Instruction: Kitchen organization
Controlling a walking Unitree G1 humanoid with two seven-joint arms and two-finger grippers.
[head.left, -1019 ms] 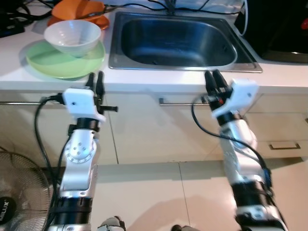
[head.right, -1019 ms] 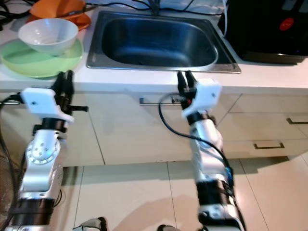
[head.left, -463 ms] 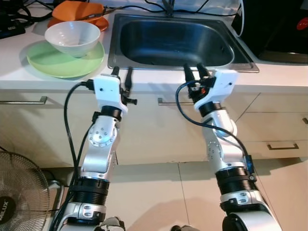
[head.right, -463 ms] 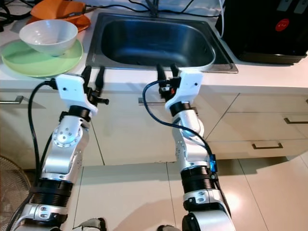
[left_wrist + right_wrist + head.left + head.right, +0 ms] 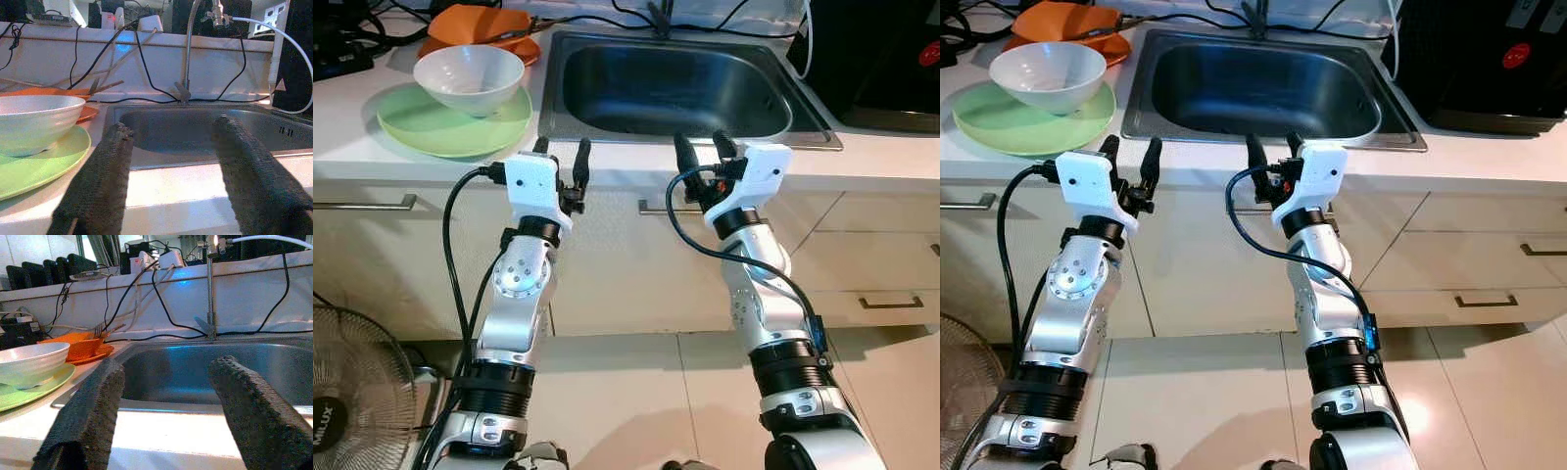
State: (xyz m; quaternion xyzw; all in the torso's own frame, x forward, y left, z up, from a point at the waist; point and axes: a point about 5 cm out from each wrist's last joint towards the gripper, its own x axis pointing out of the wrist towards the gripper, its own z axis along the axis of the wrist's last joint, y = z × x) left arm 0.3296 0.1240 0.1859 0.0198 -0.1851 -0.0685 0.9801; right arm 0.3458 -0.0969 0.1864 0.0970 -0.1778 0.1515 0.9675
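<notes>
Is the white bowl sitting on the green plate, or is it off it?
Touching. In the left eye view the white bowl rests on the green plate; the left wrist view shows its base meeting the plate's surface with no gap.

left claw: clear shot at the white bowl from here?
Probably yes. The left claw is open at the counter edge, and the white bowl sits on the green plate with nothing between them.

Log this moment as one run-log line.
left gripper: open, empty | right gripper: open, empty | both at counter edge before sink | white bowl on green plate
</notes>
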